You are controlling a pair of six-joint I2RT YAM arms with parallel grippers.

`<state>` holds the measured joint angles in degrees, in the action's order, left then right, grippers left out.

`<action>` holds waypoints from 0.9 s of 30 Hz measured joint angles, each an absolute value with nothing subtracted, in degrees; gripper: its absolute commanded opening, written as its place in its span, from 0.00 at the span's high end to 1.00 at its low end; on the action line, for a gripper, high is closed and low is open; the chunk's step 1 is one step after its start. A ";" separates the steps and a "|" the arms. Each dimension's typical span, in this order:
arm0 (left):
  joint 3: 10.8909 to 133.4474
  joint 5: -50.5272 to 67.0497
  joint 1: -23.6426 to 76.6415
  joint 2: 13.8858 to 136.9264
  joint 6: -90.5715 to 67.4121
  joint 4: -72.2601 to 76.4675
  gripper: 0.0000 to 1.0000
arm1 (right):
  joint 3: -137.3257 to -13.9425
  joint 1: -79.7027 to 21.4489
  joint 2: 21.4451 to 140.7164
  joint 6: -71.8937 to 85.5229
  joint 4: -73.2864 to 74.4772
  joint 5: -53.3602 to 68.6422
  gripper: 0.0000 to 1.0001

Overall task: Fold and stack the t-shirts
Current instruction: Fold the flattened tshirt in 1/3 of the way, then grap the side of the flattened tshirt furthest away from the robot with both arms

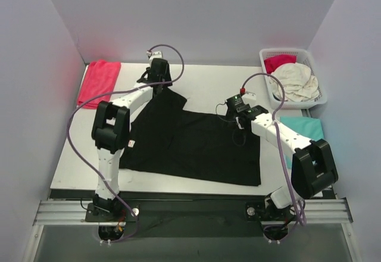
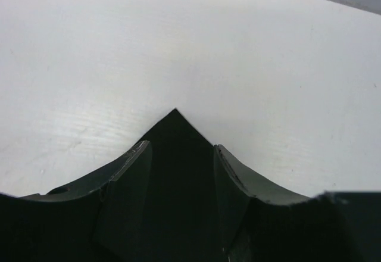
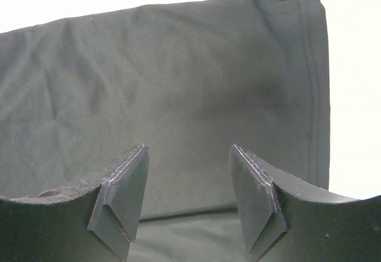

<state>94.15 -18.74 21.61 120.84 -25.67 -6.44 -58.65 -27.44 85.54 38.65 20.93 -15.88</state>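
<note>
The black t-shirt lies spread flat mid-table, its small white label at the left edge. One pointed corner reaches toward the far left. My left gripper is low over that corner. In the left wrist view the black cloth tip lies between the parted jaws of the left gripper. My right gripper hovers over the shirt's far right edge. It is open and empty above the black cloth in the right wrist view.
A folded red shirt lies at the far left. A teal shirt lies at the right edge. A white lattice basket at the far right holds a red shirt and a cream shirt.
</note>
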 measured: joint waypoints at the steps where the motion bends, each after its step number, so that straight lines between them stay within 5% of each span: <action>1: 97.21 -18.59 21.50 123.02 -25.12 -7.94 0.44 | -58.65 -27.40 86.19 38.46 20.40 -15.55 0.43; 13: 131.92 -17.50 19.97 142.78 -26.48 -32.01 0.48 | -58.67 -26.17 89.10 38.28 18.22 -12.99 0.44; 27: 135.74 -15.79 19.53 148.11 -28.97 -42.57 0.51 | -58.67 -25.78 89.91 38.92 18.17 -11.94 0.44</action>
